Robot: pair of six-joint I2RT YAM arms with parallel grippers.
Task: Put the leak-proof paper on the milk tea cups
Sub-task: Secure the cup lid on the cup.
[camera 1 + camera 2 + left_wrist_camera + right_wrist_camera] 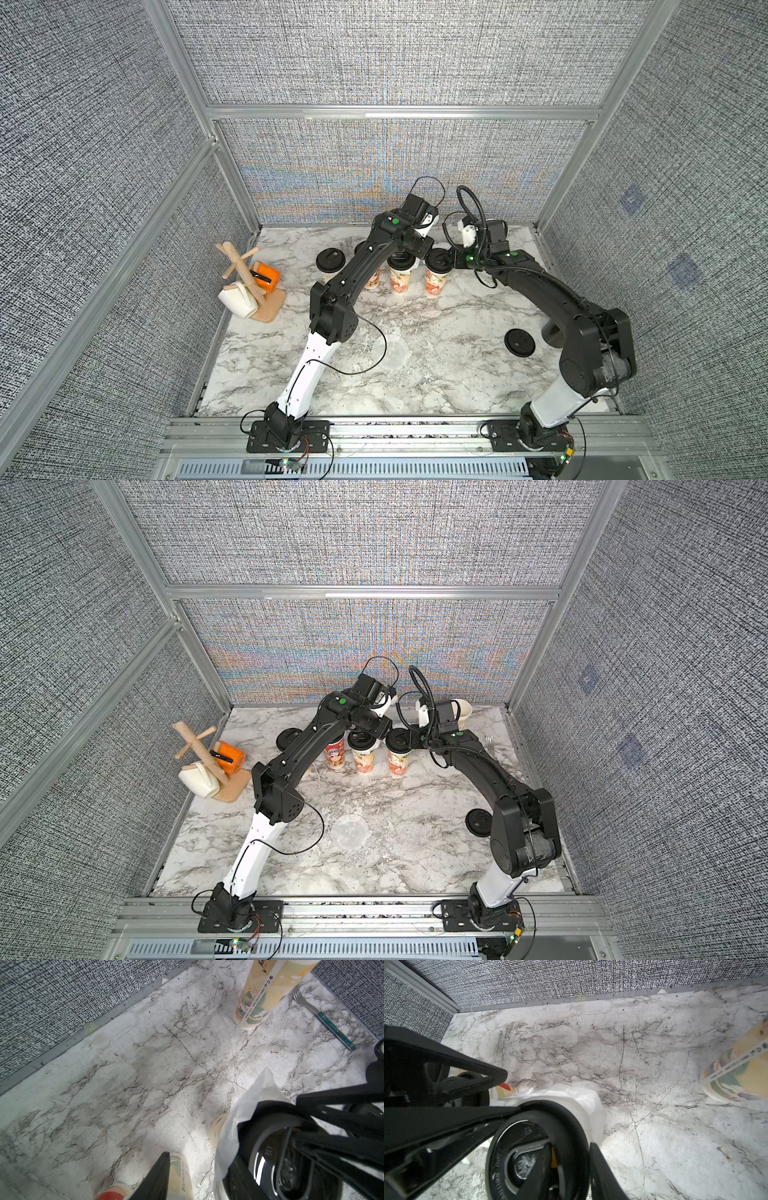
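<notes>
Four cups (434, 282) are standing lidded, paper (571, 1097) peeking out under the lid (537, 1157) the right gripper (456, 258) is apparently pinching, left gripper (420, 248) straddling half-open, empty; fifth cup (462, 712) and table disc (351, 831) are waiting.

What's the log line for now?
left gripper, right gripper: at one lidded cup | leak-proof paper: sticking out under black lid | loose disc: not placed | grip: unclear

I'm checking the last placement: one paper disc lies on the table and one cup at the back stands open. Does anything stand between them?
Yes. The right arm reaches across the straight line from the disc to the open cup, and the lidded cup at the row's end stands just beside it. The disc would likely need lifting around.
</notes>
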